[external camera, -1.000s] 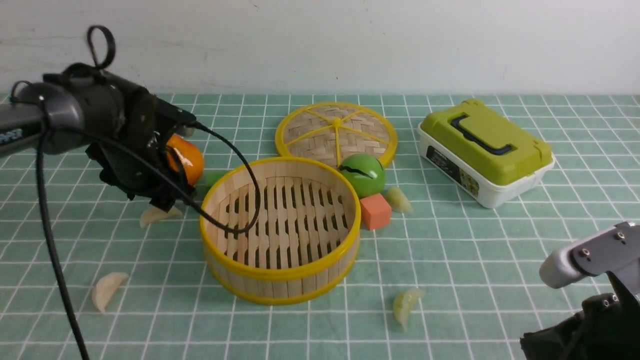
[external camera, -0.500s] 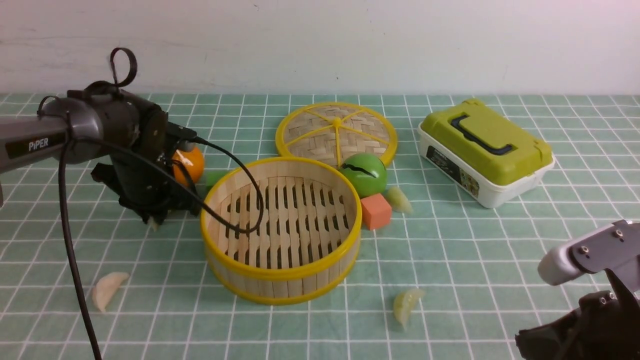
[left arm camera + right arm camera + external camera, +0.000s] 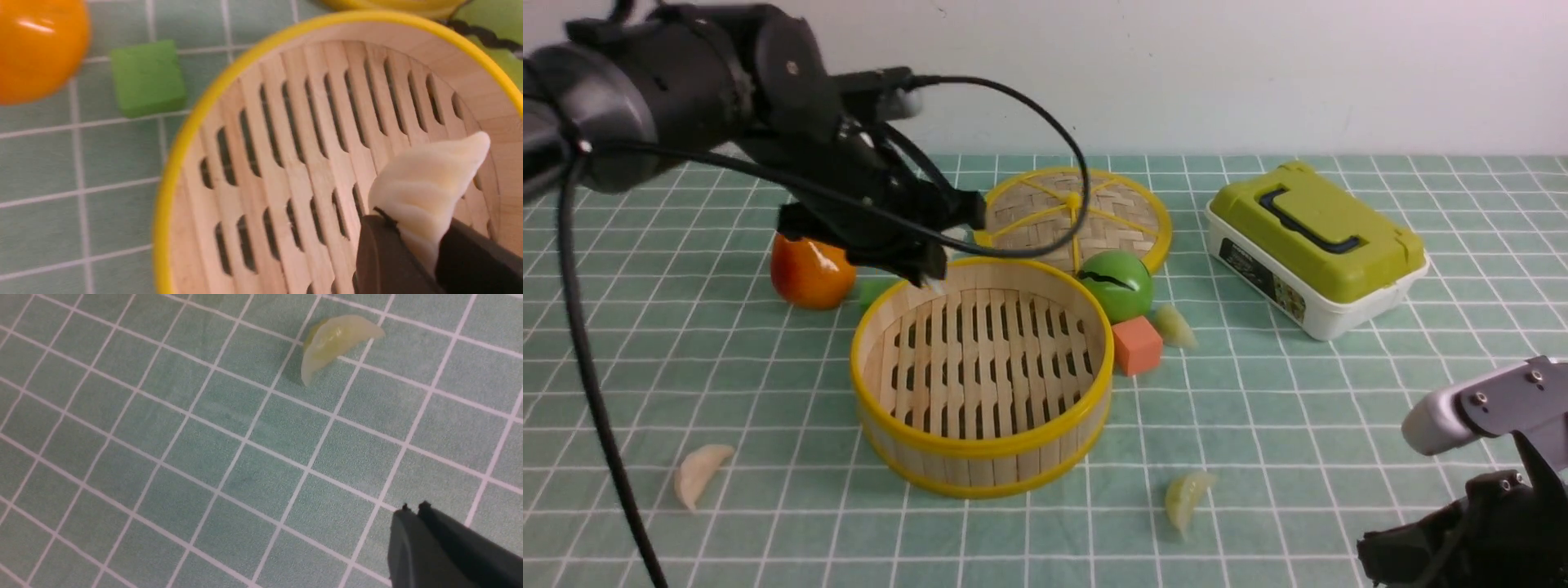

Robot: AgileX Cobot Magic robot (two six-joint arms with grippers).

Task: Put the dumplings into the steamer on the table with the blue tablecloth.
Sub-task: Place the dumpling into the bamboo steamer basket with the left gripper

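Over steamer [image 3: 980, 465] rim | left gripper [image 3: 412, 228] pinches cream dumpling [image 3: 429, 175] | right gripper [image 3: 413, 507] closed | green cube [image 3: 147, 77] beside

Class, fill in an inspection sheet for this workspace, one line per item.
Surface: blue tablecloth, flat, white grid.
Job's things: steamer empty; held cream dumpling above it; loose cream dumpling, front green dumpling and rear green dumpling on the cloth.
Clutter: woven lid, orange toy fruit, green ball, pink cube, green cube, green-lidded box.
Hands: left hand shut on the held cream dumpling; right hand shut, empty.
Cables: black cable loops off the left arm.
Surroundings: white wall.
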